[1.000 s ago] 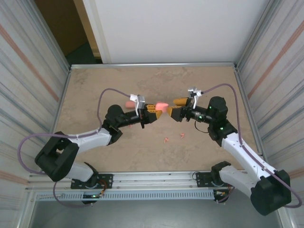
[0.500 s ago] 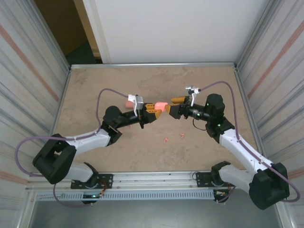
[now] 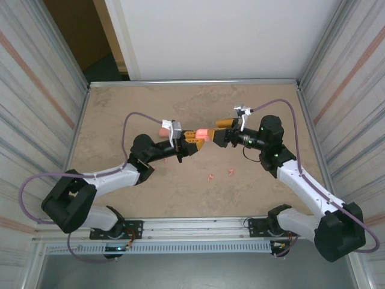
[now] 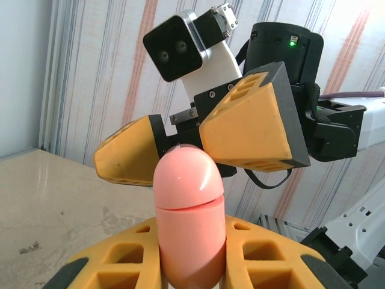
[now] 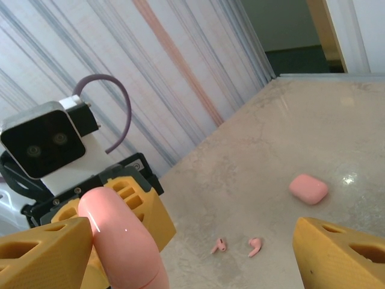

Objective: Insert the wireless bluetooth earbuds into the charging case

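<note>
The beige marbled table point(image 3: 120, 114) carries two tiny pink earbuds point(image 3: 210, 177) point(image 3: 230, 173) lying near each other, and a pink charging case point(image 3: 163, 130) farther back, well apart from them.

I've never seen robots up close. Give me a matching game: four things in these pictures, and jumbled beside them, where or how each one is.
Things:
1. left gripper
2. right gripper
3. earbuds
4. spare pink case

States:
A. tiny, lying loose on the table between the two arms
B. open, one finger at the end of the held case's top, the other well behind it
C. shut on the held pink case
D. lying flat on the table beside the left wrist

Pairs: 1-C, 2-B, 3-A, 4-D
</note>
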Action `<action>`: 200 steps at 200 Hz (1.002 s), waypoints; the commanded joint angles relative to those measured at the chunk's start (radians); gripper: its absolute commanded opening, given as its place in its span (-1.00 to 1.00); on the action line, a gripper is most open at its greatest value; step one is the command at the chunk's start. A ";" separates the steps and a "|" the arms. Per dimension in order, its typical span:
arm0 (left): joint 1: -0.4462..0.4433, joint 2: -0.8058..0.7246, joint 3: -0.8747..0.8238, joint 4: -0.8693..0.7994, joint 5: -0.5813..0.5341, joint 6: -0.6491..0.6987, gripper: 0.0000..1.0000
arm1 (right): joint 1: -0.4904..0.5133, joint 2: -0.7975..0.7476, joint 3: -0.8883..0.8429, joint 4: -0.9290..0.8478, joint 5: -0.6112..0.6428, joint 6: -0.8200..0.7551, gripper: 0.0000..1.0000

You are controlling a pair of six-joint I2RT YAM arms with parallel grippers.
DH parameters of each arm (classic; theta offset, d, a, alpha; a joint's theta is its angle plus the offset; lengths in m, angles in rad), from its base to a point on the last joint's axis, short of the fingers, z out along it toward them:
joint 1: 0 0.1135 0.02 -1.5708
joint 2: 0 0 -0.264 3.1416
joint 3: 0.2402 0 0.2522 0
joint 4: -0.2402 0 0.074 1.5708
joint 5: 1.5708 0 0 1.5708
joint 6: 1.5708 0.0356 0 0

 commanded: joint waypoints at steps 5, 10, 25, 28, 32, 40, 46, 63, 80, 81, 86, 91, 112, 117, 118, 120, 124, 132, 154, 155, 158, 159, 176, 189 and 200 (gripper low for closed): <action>-0.013 -0.030 0.004 0.058 0.037 0.030 -1.00 | -0.009 0.024 0.037 -0.011 0.034 -0.025 0.69; -0.013 -0.032 0.003 0.059 0.037 0.030 -1.00 | -0.009 0.026 0.038 -0.011 0.033 -0.025 0.69; -0.012 -0.034 0.004 0.060 0.038 0.030 -1.00 | -0.011 0.033 0.043 -0.012 0.034 -0.030 0.69; -0.012 -0.034 0.004 0.060 0.039 0.031 -1.00 | -0.012 0.035 0.044 -0.014 0.036 -0.031 0.69; -0.012 -0.034 0.004 0.060 0.038 0.031 -1.00 | -0.014 0.036 0.045 -0.012 0.036 -0.031 0.69; -0.012 -0.036 0.003 0.062 0.037 0.030 -1.00 | -0.013 0.042 0.047 -0.012 0.036 -0.031 0.69; -0.013 -0.036 0.004 0.062 0.037 0.032 -1.00 | -0.013 0.046 0.049 -0.013 0.035 -0.031 0.69; -0.012 -0.036 0.003 0.063 0.037 0.034 -1.00 | -0.015 0.056 0.053 -0.009 0.033 -0.032 0.69; -0.012 -0.039 0.000 0.063 0.035 0.036 -1.00 | -0.016 0.061 0.060 -0.007 0.032 -0.032 0.69; -0.012 -0.038 0.001 0.063 0.035 0.037 -1.00 | -0.016 0.062 0.060 -0.008 0.031 -0.031 0.69; -0.012 -0.039 -0.001 0.063 0.035 0.037 -1.00 | -0.015 0.064 0.062 -0.008 0.028 -0.032 0.69; -0.012 -0.040 -0.002 0.062 0.034 0.040 -1.00 | -0.014 0.065 0.065 -0.008 0.029 -0.031 0.69; -0.012 -0.042 -0.005 0.051 0.028 0.050 -1.00 | -0.018 0.065 0.079 -0.010 0.018 -0.031 0.69; -0.012 -0.044 -0.005 0.046 0.026 0.053 -1.00 | -0.018 0.062 0.083 -0.011 0.016 -0.028 0.69; -0.012 -0.044 -0.007 0.045 0.025 0.054 -1.00 | -0.018 0.062 0.084 -0.012 0.016 -0.027 0.69; -0.012 -0.043 -0.006 0.044 0.024 0.056 -1.00 | -0.019 0.061 0.084 -0.012 0.015 -0.026 0.69; -0.012 -0.043 -0.009 0.040 0.021 0.060 -1.00 | -0.020 0.057 0.087 -0.015 0.011 -0.025 0.69; -0.012 -0.043 -0.013 0.036 0.014 0.066 -1.00 | -0.023 0.048 0.093 -0.024 0.008 -0.025 0.69; -0.012 -0.048 -0.027 0.025 -0.001 0.084 -1.00 | -0.035 0.011 0.106 -0.079 0.008 -0.027 0.71; -0.012 -0.049 -0.027 0.025 -0.002 0.084 -1.00 | -0.037 0.009 0.107 -0.083 0.008 -0.027 0.71; -0.011 -0.052 -0.030 0.023 -0.004 0.089 -1.00 | -0.039 0.002 0.109 -0.093 0.008 -0.028 0.71; -0.012 -0.052 -0.030 0.021 -0.005 0.090 -1.00 | -0.039 0.000 0.110 -0.097 0.008 -0.029 0.71; -0.012 -0.070 -0.046 0.004 -0.019 0.117 -1.00 | -0.051 -0.041 0.114 -0.179 0.016 -0.045 0.72; -0.012 -0.091 -0.062 -0.010 -0.032 0.142 -1.00 | -0.056 -0.076 0.119 -0.267 0.032 -0.072 0.73; -0.012 -0.113 -0.075 -0.022 -0.043 0.160 -1.00 | -0.058 -0.106 0.120 -0.343 0.049 -0.100 0.73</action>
